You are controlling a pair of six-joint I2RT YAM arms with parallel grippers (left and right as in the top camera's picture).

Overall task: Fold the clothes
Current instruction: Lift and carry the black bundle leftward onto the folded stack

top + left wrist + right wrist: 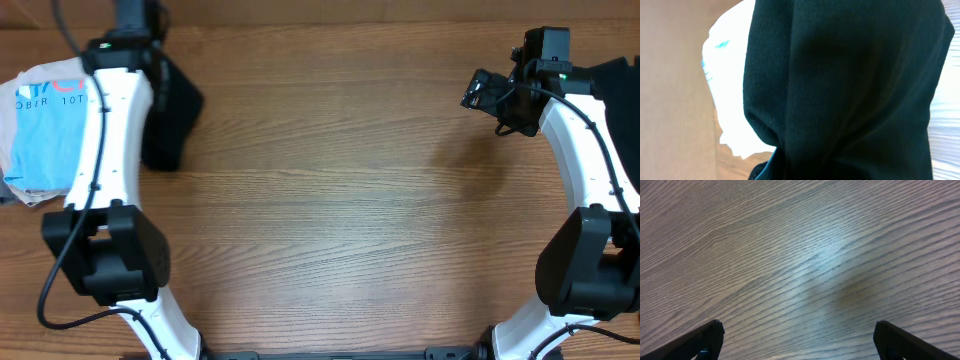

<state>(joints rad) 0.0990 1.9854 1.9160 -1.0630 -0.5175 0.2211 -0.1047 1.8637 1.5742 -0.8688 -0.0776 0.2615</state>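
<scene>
Fabric of the black T-shirt fills my left wrist view. My left gripper is clamped on it at the table's far-left edge, beside the light-blue T-shirt. My right gripper hangs spread wide above the wood.
</scene>
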